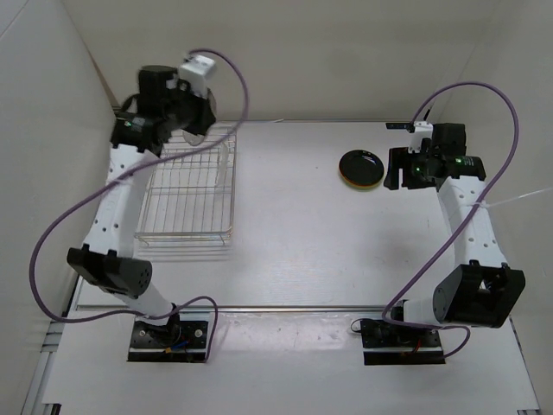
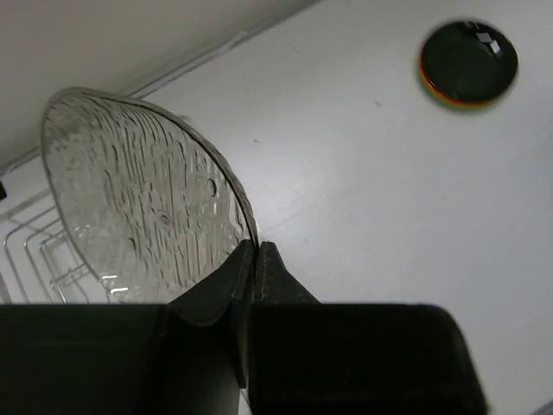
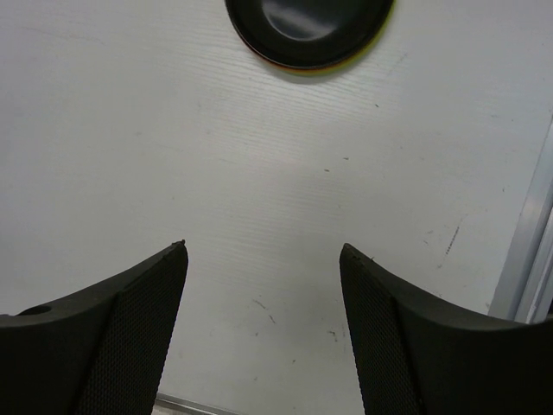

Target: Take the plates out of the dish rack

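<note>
My left gripper (image 1: 186,121) is shut on the rim of the clear translucent plate (image 2: 138,190) and holds it on edge above the far end of the dish rack (image 1: 190,186); its jaws pinch the rim in the left wrist view (image 2: 256,251). The rack's wires (image 2: 34,259) show below the plate. The rack looks empty in the top view. The glossy black plate (image 1: 361,168) lies on the table at the right, on top of a stack whose orange-red and lime green rims peek out beneath it. It also shows in the left wrist view (image 2: 467,62) and the right wrist view (image 3: 307,26). My right gripper (image 1: 399,169) is open and empty, just right of the stack.
White walls enclose the table on the left and at the back. A metal rail (image 3: 527,233) runs along the table's edge beside my right gripper. Purple cables loop above both arms.
</note>
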